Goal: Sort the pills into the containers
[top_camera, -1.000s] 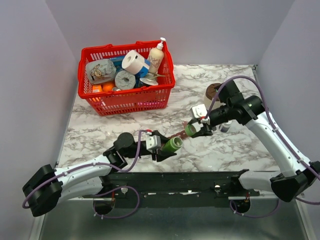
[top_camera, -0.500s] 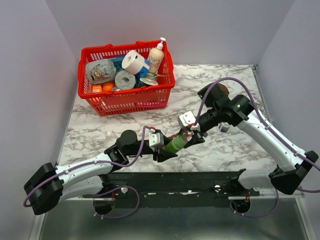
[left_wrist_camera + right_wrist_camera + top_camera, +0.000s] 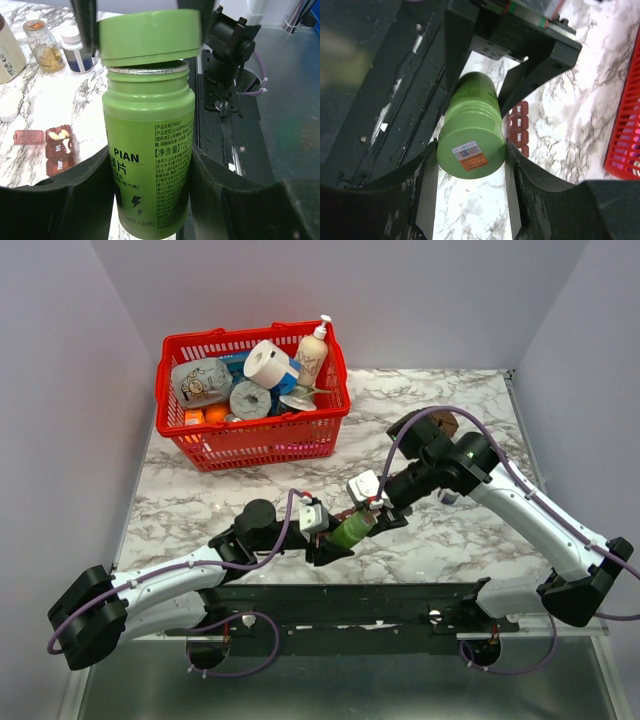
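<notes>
We see our left end effector [image 3: 150, 202] clamped around the green bottle [image 3: 148, 125], whose label reads "PIAN". Just above its open mouth, the right end effector [image 3: 470, 157] pinches the green cap [image 3: 150, 35]. Beyond, on the bench [image 3: 92, 100], lies the red-brown pill organizer [image 3: 56, 155], one compartment holding pale pills [image 3: 60, 134].

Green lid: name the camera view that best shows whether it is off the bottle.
Left wrist view: the lid sits tilted above the bottle, a gap and the silver rim showing. The right wrist view shows only its stickered top in the right claw, hiding the neck. The top view shows it tiny.
</notes>
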`<state>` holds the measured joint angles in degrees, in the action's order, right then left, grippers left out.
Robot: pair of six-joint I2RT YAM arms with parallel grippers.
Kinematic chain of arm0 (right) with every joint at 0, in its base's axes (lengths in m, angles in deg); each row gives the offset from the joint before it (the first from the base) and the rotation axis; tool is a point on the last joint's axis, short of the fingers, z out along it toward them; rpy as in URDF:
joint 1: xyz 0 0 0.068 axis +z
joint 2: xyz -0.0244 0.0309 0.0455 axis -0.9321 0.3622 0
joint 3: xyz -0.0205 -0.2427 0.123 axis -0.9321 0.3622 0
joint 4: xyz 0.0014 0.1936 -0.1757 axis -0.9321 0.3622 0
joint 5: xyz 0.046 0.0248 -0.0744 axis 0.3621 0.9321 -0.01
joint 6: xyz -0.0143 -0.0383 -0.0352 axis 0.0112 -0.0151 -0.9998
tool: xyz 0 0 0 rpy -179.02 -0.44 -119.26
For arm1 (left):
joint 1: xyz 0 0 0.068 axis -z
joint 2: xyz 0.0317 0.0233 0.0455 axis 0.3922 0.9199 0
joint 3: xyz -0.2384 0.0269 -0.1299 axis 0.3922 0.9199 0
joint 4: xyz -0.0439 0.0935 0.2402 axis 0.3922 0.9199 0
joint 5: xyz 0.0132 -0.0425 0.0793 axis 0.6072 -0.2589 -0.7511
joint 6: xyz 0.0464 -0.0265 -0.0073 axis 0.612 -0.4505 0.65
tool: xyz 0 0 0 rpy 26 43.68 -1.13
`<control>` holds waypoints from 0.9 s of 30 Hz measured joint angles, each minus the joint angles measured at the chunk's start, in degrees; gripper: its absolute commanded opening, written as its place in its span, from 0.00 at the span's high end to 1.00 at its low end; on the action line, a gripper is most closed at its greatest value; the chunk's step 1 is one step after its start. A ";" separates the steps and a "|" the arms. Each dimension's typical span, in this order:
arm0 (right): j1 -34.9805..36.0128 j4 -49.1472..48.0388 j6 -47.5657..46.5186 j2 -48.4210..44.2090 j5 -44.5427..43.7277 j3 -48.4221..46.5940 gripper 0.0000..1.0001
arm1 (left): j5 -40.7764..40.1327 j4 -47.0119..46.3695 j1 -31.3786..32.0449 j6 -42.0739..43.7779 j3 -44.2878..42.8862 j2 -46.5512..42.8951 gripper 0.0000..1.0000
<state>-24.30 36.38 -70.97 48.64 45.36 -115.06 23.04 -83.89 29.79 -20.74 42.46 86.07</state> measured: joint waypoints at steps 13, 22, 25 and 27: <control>0.00 -0.28 0.24 0.00 -3.39 -0.33 0.75 | 0.61 -0.85 0.00 0.00 0.00 -0.13 1.00; 0.79 -0.15 0.44 0.02 -0.70 -0.33 0.75 | 0.63 -0.68 -0.04 0.00 -0.79 0.66 1.00; 1.31 -0.13 0.42 0.09 -0.20 -0.33 0.75 | 0.81 -0.94 -0.22 -0.02 -1.11 0.76 1.00; 1.60 -0.22 0.42 0.09 -0.31 -0.31 0.75 | 1.11 -0.92 -0.33 -0.11 -1.14 0.76 1.00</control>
<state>-22.70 36.16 -70.55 48.73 45.05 -115.37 24.15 -84.80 29.46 -20.85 41.32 86.84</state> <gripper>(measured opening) 0.549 0.598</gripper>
